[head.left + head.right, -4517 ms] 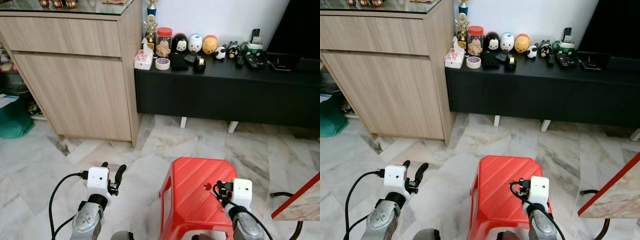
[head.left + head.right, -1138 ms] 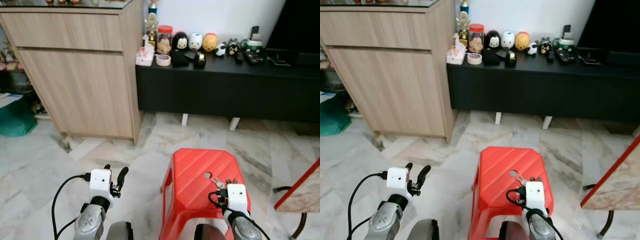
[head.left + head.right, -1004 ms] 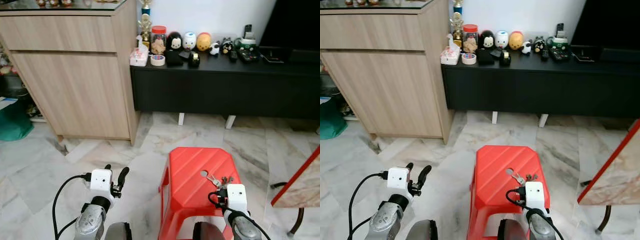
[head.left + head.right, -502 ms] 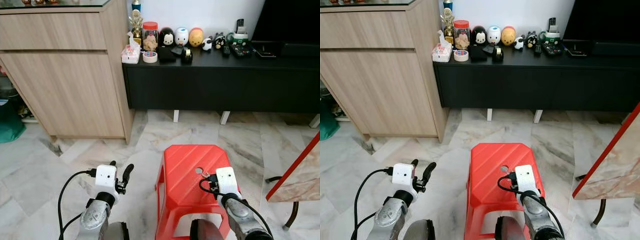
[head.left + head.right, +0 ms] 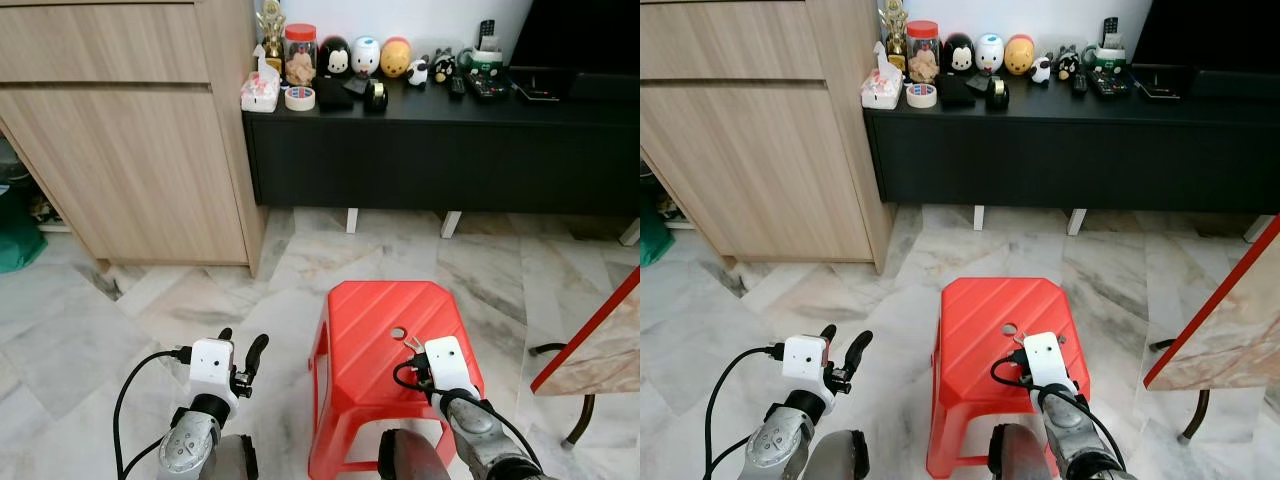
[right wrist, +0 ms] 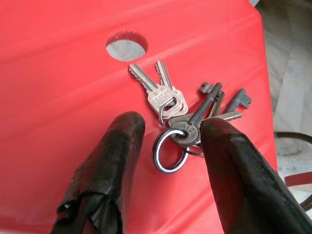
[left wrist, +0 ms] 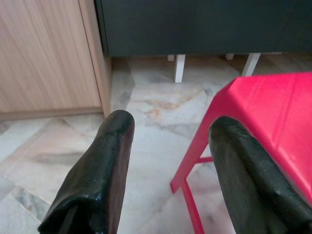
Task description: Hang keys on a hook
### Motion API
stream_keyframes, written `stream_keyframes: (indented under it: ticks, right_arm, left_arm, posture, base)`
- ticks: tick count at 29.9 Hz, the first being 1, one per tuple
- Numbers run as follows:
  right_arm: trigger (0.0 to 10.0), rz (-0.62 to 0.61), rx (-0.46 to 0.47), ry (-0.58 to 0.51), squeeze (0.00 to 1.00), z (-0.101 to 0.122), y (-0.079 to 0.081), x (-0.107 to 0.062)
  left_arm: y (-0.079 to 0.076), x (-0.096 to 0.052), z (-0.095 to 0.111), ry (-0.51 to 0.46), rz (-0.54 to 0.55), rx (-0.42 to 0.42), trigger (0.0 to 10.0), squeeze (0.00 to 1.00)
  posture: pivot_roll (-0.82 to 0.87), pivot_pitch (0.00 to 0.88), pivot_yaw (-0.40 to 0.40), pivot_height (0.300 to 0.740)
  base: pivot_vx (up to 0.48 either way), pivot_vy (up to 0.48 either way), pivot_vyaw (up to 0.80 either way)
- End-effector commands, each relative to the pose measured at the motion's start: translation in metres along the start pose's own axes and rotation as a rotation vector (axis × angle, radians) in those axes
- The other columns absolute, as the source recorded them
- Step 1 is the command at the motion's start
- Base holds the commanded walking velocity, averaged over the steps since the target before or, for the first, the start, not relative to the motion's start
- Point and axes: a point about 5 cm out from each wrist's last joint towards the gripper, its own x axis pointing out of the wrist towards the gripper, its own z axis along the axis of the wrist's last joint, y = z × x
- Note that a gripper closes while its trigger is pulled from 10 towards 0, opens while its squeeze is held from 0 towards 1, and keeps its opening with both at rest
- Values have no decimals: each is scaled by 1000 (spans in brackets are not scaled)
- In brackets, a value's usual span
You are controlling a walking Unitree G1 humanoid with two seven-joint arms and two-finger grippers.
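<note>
Red stool (image 5: 380, 330) carries the keys (image 6: 183, 114); the right pincer (image 6: 165, 146) hovers wide above their ring, while the left pincer (image 7: 168, 146) hangs wide over marble floor (image 5: 120, 310).

I see a marble floor (image 5: 120, 330), a wood cabinet (image 5: 130, 150) far left, a black console (image 5: 440, 150) along the white wall (image 5: 440, 20), and a red stool (image 5: 375, 340) near.
</note>
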Motion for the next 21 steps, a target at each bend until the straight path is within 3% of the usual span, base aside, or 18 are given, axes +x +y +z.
stream_keyframes:
  ticks: [1, 16, 17, 18, 19, 20, 21]
  right_arm:
    - [10000, 4, 10, 14, 0, 0, -1, 1]
    - [10000, -23, 23, 24, 0, -1, -8, 1]
    - [6275, -26, 21, 29, 0, -2, -9, 0]
    - [6275, -26, 21, 29, 0, -2, -9, 0]
    - [2549, -29, 20, 34, 0, -4, -9, 0]
    - [1765, -31, 21, 37, 0, -5, -10, 0]
    - [2157, -34, 24, 41, 0, -6, -10, -1]
  left_arm:
    - [-2, -2, -1, 9, -5, -4, 10000, 0]
    - [0, -8, -3, 34, 11, -6, 10000, 0]
    - [0, -8, -3, 36, 12, -5, 10000, 0]
    - [0, -8, -3, 36, 12, -5, 10000, 0]
    - [1, -8, -3, 38, 14, -5, 10000, 0]
    - [1, -8, -3, 39, 14, -4, 10000, 0]
    - [2, -8, -4, 41, 15, -4, 10000, 0]
  posture:
    - [56, 116, -63, 595]
    - [56, 139, -67, 595]
    - [56, 138, -67, 595]
    - [56, 138, -67, 595]
    - [55, 139, -66, 595]
    - [56, 139, -66, 595]
    - [56, 138, -66, 595]
  base:
    - [0, 0, 0]
    - [0, 0, 0]
    - [0, 0, 0]
    - [0, 0, 0]
    - [0, 0, 0]
    - [0, 0, 0]
    - [0, 0, 0]
